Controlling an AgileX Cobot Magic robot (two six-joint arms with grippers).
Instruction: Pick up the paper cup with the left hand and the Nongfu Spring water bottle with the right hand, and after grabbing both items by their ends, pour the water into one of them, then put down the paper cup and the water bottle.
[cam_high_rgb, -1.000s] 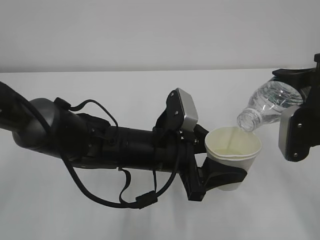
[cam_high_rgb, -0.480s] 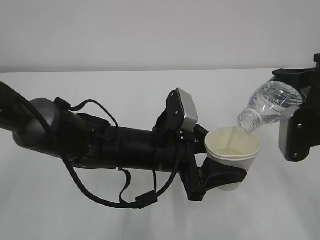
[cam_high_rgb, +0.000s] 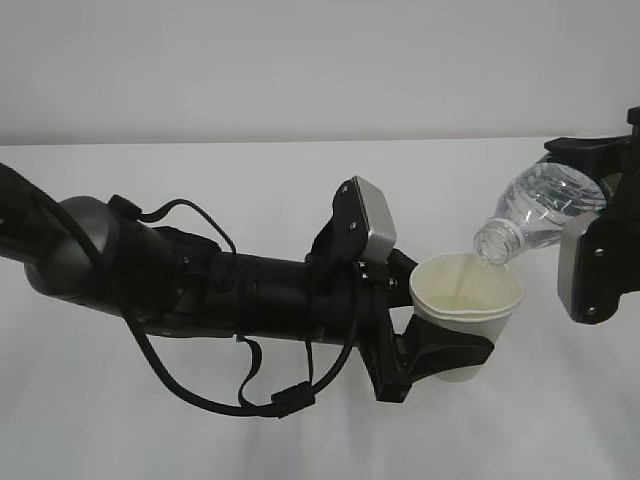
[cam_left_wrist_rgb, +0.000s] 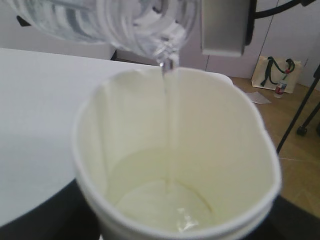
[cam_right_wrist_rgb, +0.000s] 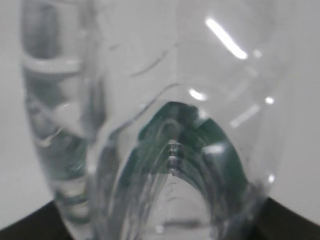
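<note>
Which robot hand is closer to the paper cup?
Left. The left hand is wrapped around the paper cup, holding it. The right hand is off to the cup's right, tipping the water bottle over its rim.

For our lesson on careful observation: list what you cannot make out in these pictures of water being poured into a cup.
- Exterior view: the bottle's base, hidden by the right gripper and cut by the picture's edge.
- Exterior view: the cup's lower wall, covered by the left gripper.
- Left wrist view: the bottle's body, cut by the top edge; the gripper's fingers, partly hidden by the cup.
- Right wrist view: the cup, blocked by the blurred bottle.
</note>
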